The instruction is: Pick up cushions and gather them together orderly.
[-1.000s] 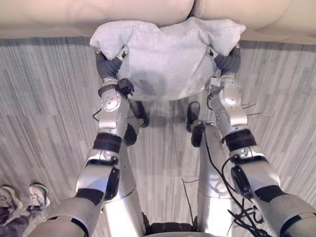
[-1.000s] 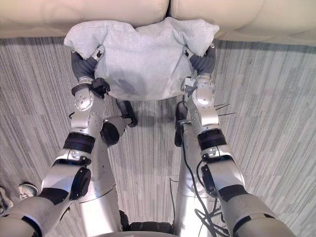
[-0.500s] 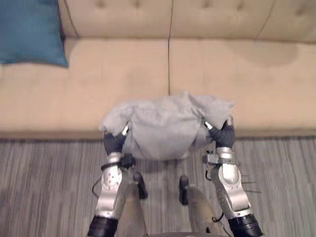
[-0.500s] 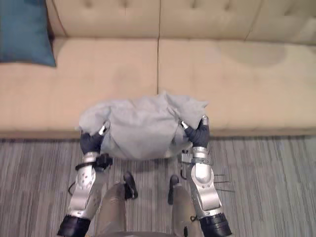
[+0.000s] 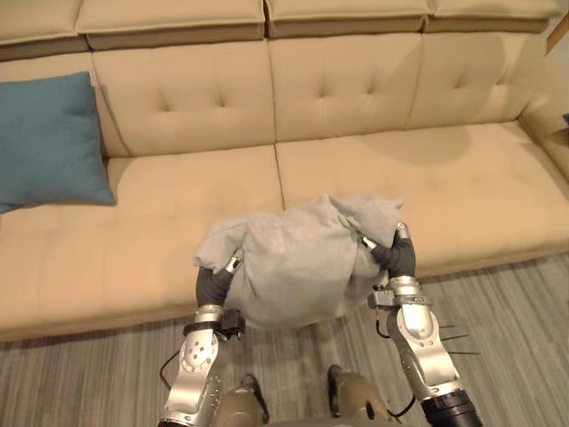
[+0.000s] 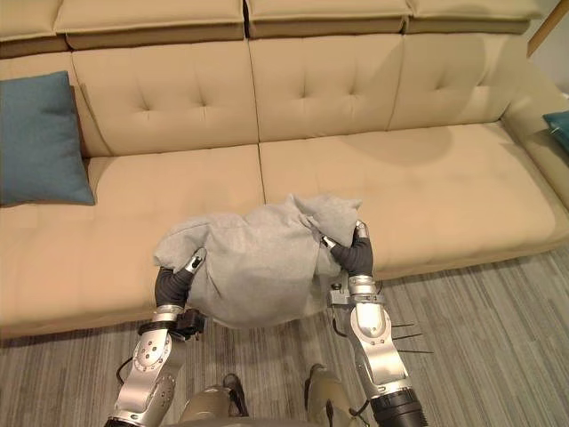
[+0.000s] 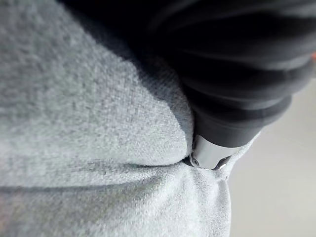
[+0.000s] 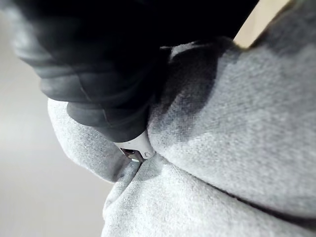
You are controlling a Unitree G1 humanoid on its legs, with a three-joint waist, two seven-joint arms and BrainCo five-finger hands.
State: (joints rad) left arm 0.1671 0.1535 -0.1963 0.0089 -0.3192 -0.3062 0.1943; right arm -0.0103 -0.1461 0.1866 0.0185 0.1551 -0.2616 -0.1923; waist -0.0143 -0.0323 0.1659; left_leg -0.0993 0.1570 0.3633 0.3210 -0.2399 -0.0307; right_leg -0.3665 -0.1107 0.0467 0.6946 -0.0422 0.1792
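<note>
A soft grey cushion hangs between both hands, over the front edge of the beige sofa's seat. My left hand grips its left side, with the thumb lying on top of the cloth. On the opposite side my right hand grips the same way. In the left wrist view the dark cover presses into grey cloth; the right wrist view shows the same. A blue cushion leans against the backrest at the sofa's far left.
A second teal cushion peeks in at the sofa's right arm. The long seat between the two is bare. Grey striped carpet runs along the sofa's front.
The camera has tilted up from the floor, bringing the whole sofa and the blue cushion into view. Both hands still hold the grey cushion, now over the seat's front.
</note>
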